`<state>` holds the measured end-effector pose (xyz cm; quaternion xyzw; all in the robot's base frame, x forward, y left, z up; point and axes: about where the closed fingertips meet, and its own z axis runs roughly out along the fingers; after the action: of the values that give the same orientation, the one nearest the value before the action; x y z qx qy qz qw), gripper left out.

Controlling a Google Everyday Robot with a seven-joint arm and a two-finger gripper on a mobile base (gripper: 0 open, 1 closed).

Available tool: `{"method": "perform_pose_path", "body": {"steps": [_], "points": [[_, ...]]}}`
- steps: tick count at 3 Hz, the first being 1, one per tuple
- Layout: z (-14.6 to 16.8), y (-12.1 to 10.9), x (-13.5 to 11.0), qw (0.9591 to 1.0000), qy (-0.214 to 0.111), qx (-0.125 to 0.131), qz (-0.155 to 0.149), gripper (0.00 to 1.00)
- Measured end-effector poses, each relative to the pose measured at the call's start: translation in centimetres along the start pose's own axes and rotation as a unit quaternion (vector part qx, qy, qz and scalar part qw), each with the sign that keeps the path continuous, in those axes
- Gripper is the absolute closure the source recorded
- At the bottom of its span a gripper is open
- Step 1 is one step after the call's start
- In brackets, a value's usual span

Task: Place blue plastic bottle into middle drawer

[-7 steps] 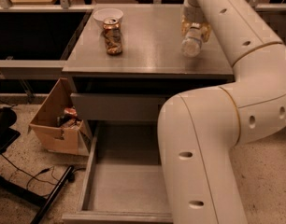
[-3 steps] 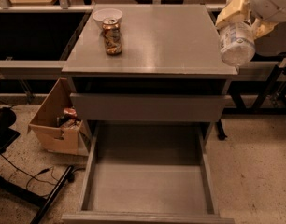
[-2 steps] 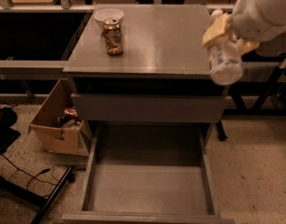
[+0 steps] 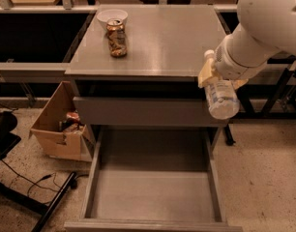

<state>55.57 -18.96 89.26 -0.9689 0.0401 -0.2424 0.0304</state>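
Observation:
The blue plastic bottle (image 4: 221, 99) is a small clear-whitish bottle with a white label, hanging base-down in the air. My gripper (image 4: 212, 75) is shut on its upper part, with the yellowish fingers (image 4: 205, 76) around its cap end. It hangs in front of the cabinet's right front corner, at about the height of the cabinet top. The middle drawer (image 4: 150, 195) stands pulled open below, with a bare grey floor and low side walls. The bottle is above the drawer's right side wall, well clear of the floor.
A brownish metal can (image 4: 117, 38) and a white bowl (image 4: 111, 16) stand at the back left of the cabinet top (image 4: 172, 42). A closed grey drawer front (image 4: 138, 111) sits above the open drawer. A cardboard box (image 4: 58, 127) and cables lie on the floor at left.
My gripper has carried the bottle from beside the cabinet top's right edge toward the camera, to in front of the cabinet's right front corner above the open drawer.

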Motion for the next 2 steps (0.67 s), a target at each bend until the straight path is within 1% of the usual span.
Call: {"method": "perform_pose_path", "body": {"steps": [1, 2], "points": [[0.0, 0.0, 0.0, 1.0, 0.0, 0.0, 0.0, 1.0], [1.7, -0.7, -2.1, 0.9997, -0.02, 0.015, -0.007, 1.0]]}}
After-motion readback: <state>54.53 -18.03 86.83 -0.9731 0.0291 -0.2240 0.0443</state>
